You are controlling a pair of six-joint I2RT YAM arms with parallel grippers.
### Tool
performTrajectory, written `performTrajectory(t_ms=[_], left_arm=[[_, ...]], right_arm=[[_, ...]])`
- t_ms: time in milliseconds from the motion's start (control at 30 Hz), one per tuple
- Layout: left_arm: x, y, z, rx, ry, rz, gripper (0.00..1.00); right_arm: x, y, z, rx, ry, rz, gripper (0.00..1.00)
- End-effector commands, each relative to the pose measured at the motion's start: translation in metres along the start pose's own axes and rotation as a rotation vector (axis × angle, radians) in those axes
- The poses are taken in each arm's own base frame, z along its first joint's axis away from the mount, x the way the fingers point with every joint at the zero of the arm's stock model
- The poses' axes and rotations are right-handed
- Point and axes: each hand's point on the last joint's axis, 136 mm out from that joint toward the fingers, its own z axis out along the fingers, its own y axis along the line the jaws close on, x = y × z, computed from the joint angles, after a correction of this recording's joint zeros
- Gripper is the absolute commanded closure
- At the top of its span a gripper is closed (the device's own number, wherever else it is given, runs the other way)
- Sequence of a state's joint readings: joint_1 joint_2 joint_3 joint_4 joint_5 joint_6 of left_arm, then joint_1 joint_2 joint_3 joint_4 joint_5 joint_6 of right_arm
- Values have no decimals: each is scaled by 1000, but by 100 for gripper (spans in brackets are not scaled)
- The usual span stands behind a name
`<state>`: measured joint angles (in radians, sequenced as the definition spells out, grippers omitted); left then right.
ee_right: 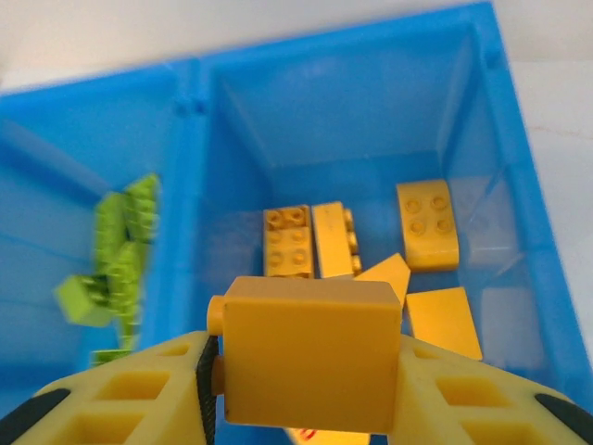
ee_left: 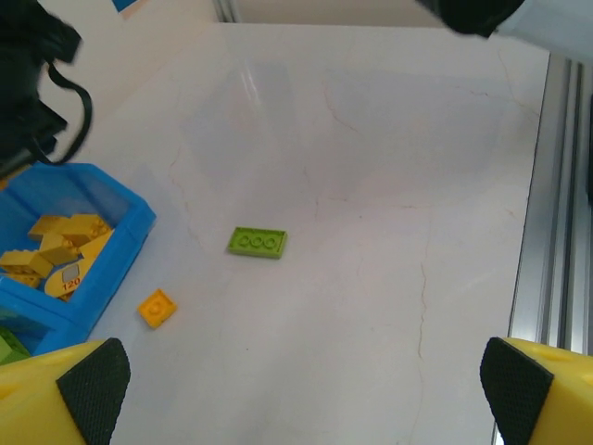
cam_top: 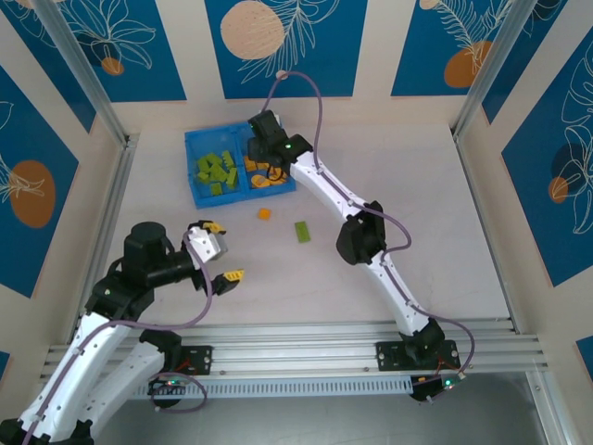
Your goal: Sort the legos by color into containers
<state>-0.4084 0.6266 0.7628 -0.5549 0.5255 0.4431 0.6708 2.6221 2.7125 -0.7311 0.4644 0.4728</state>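
Two compartments of the blue tray (cam_top: 191, 167) split the legos: lime green bricks (cam_top: 215, 171) are heaped in the left one and orange-yellow bricks (cam_top: 262, 182) lie in the right one. One small orange piece (cam_top: 265, 214) and one green plate (cam_top: 303, 231) lie loose on the table (cam_top: 417, 213) just in front of the tray, near each other but apart.

The right arm stretches diagonally from its base at the near edge to the tray. The right gripper (ee_right: 304, 394) hangs above the right compartment, clamped on a yellow brick (ee_right: 310, 343) between its fingers. The left arm sits folded at the near left, and the left gripper (cam_top: 222, 250) is spread wide and empty, facing the two loose pieces.

The tray stands at the far side, close to the back wall (cam_top: 371, 56). Open table runs to its right and in front of it, down to the metal rail (cam_top: 306, 338) along the near edge.
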Motion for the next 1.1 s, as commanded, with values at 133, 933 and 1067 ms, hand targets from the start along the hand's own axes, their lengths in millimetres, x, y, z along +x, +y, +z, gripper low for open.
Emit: performTrajectory(t_ms=[133,933,1067], left_arm=[[-7,6,5,-5,-12,-45,0],[18,72,81,-376,161,-812,5],[30,61,127,-386,312,-912,7]], right_arm=[[-19,23,6,-117,-82,-111,43],[31,-32,-241,-298,228,22,19],[86,-72,-264,-241,342,51,15]])
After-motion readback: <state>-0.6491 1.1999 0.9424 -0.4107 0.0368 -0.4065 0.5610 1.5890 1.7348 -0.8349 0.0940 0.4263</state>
